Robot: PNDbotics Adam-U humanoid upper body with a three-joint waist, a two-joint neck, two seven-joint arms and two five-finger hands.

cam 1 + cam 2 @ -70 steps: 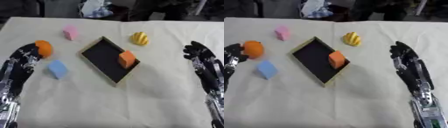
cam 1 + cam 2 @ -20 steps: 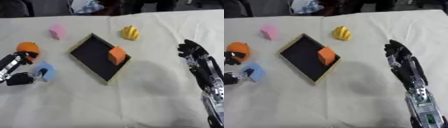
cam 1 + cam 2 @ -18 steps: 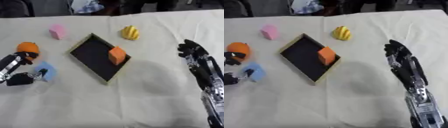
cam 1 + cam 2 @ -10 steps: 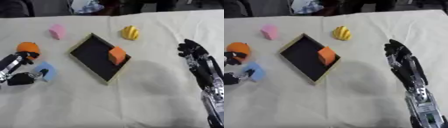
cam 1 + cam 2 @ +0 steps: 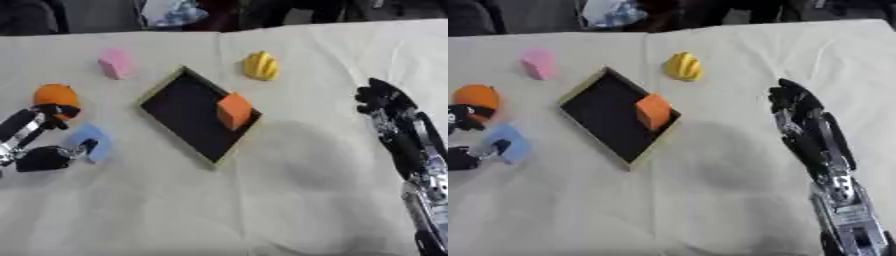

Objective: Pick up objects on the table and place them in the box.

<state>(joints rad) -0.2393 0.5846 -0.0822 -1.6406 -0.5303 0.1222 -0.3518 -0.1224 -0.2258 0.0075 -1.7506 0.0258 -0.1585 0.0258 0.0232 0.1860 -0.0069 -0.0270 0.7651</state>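
The shallow black box [image 5: 179, 112] with a pale yellow rim sits near the table's middle, turned like a diamond, its long axis running from 11 to 5 o'clock. Inside, against its 3 o'clock wall, lies an orange block [image 5: 234, 111] (nothing else is in it). No writing is readable on anything.

At 9 o'clock from the box, the left hand [image 5: 39, 150] is held open beside a light blue block [image 5: 93, 142] on the cloth. An orange ball [image 5: 55, 94] lies just beyond the fingers. A pink block [image 5: 114, 63] sits at 11 o'clock, a yellow ridged object [image 5: 261, 65] at 1 o'clock.

The right hand [image 5: 801, 112] hovers released at 3 o'clock, fingers straight, above the cream tablecloth [image 5: 262, 200].
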